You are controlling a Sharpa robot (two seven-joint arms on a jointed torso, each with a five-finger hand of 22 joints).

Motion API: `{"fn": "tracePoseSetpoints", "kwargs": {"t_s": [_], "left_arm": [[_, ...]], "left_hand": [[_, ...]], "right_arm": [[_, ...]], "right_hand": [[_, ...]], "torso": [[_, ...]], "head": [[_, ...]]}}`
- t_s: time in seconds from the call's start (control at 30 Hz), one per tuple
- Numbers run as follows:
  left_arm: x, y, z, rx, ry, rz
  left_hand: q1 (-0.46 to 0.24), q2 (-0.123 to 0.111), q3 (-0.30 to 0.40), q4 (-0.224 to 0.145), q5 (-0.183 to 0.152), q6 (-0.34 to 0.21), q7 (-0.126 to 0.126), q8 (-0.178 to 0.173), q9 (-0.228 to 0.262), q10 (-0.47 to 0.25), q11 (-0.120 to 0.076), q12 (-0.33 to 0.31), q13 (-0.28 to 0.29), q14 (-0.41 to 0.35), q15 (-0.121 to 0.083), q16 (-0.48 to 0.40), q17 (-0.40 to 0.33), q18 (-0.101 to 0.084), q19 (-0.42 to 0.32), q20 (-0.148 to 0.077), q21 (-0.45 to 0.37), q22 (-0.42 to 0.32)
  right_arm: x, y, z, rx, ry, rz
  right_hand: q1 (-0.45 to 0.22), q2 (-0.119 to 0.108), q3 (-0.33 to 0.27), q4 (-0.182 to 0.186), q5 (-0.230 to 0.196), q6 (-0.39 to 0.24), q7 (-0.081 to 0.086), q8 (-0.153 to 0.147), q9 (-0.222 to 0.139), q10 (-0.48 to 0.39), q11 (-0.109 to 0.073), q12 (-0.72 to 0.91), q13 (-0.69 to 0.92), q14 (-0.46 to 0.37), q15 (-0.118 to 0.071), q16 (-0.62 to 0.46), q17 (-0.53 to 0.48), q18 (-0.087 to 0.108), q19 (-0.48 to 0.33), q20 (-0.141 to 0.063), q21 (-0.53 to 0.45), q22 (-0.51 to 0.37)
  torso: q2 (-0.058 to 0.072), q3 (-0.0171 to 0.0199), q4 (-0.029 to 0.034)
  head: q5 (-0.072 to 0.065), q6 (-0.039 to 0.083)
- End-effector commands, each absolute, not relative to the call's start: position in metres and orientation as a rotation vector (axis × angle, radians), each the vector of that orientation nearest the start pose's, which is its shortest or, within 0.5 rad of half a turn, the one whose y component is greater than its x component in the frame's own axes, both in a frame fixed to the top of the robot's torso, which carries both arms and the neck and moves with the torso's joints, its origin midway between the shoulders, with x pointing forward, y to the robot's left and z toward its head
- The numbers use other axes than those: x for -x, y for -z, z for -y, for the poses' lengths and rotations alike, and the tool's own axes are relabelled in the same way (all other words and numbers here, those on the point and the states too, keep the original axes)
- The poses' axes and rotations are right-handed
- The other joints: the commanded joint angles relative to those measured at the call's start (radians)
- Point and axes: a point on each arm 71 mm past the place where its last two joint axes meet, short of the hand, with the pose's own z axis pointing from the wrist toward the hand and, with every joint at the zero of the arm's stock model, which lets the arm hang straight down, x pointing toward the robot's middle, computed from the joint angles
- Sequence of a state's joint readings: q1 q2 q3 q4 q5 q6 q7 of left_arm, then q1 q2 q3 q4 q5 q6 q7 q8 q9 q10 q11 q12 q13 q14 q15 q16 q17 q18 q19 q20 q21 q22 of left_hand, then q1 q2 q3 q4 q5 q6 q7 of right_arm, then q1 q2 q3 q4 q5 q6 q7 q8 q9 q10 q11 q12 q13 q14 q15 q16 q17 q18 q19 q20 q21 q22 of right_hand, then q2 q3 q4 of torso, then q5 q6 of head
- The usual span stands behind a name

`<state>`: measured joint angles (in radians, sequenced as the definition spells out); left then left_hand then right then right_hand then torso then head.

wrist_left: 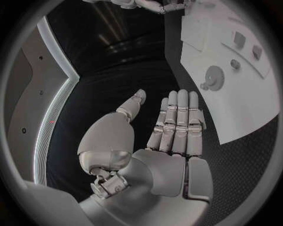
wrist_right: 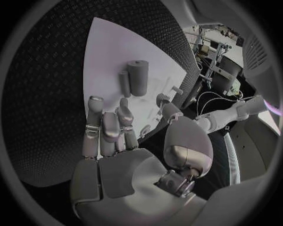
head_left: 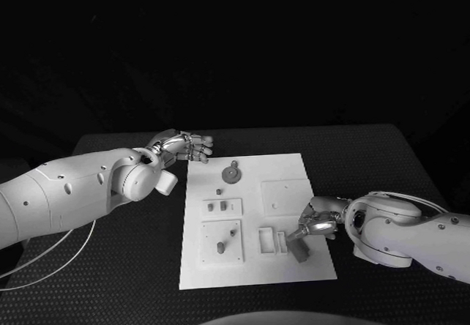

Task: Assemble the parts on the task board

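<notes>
The board [head_left: 255, 220] is lying in the middle of the black table [head_left: 115, 286], long side running away from the robot. A round grey disc [head_left: 231, 173] with a small knob beside it is sitting near the board's far end, and small pegs [head_left: 213, 206] are standing in a raised block on its left side, with another block [head_left: 221, 241] carrying two pegs nearer the robot. A dark cylinder [head_left: 301, 251] is lying on the board's near right part, just beside two rectangular slots [head_left: 272, 240].

The left hand [head_left: 181, 146] is hovering over the table just off the board's far left corner, holding nothing; in the left wrist view its fingers [wrist_left: 177, 122] are lying straight and close together with the thumb held apart.

The right hand [head_left: 317, 220] is reaching over the board's right edge, just beside the cylinder. In the right wrist view the fingers [wrist_right: 109, 127] are extending toward the cylinder [wrist_right: 139, 77] and a smaller piece [wrist_right: 124, 84] next to it, loosely apart and gripping nothing; whether a fingertip is touching the cylinder I cannot tell
</notes>
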<state>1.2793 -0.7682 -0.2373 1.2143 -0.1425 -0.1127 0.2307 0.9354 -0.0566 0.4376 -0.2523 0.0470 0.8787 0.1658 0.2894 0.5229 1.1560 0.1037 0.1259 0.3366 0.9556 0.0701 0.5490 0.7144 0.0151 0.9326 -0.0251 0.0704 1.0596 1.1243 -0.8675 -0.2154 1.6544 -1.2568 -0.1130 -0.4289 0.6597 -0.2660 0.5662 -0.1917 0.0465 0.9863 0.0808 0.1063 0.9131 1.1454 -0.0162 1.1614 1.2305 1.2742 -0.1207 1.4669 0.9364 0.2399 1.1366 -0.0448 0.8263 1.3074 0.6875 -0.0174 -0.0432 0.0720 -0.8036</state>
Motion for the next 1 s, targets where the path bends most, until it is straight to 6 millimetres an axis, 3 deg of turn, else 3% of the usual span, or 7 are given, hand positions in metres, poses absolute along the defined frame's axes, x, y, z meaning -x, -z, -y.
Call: {"fn": "tracePoseSetpoints", "kwargs": {"t_s": [0.03,0.17,0.47,1.0], "left_arm": [[-0.525,0.230,-0.260,0.993,1.270,-1.753],[-0.525,0.230,-0.259,0.993,1.272,-1.755],[-0.525,0.229,-0.260,0.992,1.267,-1.740],[-0.525,0.230,-0.259,0.992,1.272,-1.746]], "left_hand": [[-0.010,-0.003,0.000,0.005,0.004,-0.003,0.005,-0.005,-0.002,0.000,0.008,-0.007,-0.001,-0.001,0.006,-0.006,-0.001,-0.006,-0.008,0.000,-0.004,-0.001],[-0.010,-0.004,0.000,0.005,0.004,-0.004,0.005,-0.005,-0.002,0.000,0.008,-0.008,-0.002,-0.002,0.006,-0.007,-0.001,-0.006,-0.008,0.001,-0.004,-0.002],[-0.010,-0.004,0.000,0.005,0.004,-0.004,0.005,-0.005,-0.002,0.000,0.008,-0.008,-0.002,-0.002,0.006,-0.007,-0.001,-0.006,-0.009,0.001,-0.004,-0.002],[-0.009,-0.004,0.001,0.004,0.004,-0.003,0.003,-0.004,-0.001,0.002,0.008,-0.008,-0.002,-0.002,0.006,-0.008,-0.001,-0.005,-0.009,0.001,-0.003,-0.002]], "right_arm": [[-0.405,0.287,0.192,0.051,-0.474,-2.197],[-0.405,0.284,0.194,0.077,-0.476,-2.174],[-0.400,0.283,0.192,0.055,-0.514,-2.205],[-0.389,0.288,0.185,0.093,-0.516,-2.332]], "right_hand": [[0.000,-0.014,0.007,0.000,0.000,0.023,0.015,-0.005,0.002,-0.007,0.000,-0.003,-0.002,0.003,-0.002,-0.002,-0.002,0.022,0.006,0.001,0.004,0.011],[0.021,-0.015,0.017,-0.007,0.000,0.024,0.015,-0.006,0.003,-0.008,0.000,-0.004,-0.004,0.003,-0.002,-0.001,-0.002,0.022,0.006,0.000,0.005,0.012],[0.125,0.025,0.015,-0.074,0.000,0.061,0.008,0.009,0.015,-0.002,-0.006,-0.007,-0.013,0.000,-0.005,-0.004,-0.015,0.018,0.004,0.004,0.011,0.016],[0.090,0.073,-0.029,-0.068,-0.001,0.104,-0.007,0.014,0.015,0.052,-0.019,0.020,-0.003,0.021,-0.017,0.004,0.007,0.022,0.009,0.005,0.013,0.013]], "torso": [[0.000,0.0001,-0.0006],[0.000,0.0001,-0.0006],[0.001,0.0005,0.0000],[0.000,0.0004,-0.0006]], "head": [[0.000,-0.002],[-0.003,0.003],[-0.002,-0.002],[0.001,-0.003]]}}
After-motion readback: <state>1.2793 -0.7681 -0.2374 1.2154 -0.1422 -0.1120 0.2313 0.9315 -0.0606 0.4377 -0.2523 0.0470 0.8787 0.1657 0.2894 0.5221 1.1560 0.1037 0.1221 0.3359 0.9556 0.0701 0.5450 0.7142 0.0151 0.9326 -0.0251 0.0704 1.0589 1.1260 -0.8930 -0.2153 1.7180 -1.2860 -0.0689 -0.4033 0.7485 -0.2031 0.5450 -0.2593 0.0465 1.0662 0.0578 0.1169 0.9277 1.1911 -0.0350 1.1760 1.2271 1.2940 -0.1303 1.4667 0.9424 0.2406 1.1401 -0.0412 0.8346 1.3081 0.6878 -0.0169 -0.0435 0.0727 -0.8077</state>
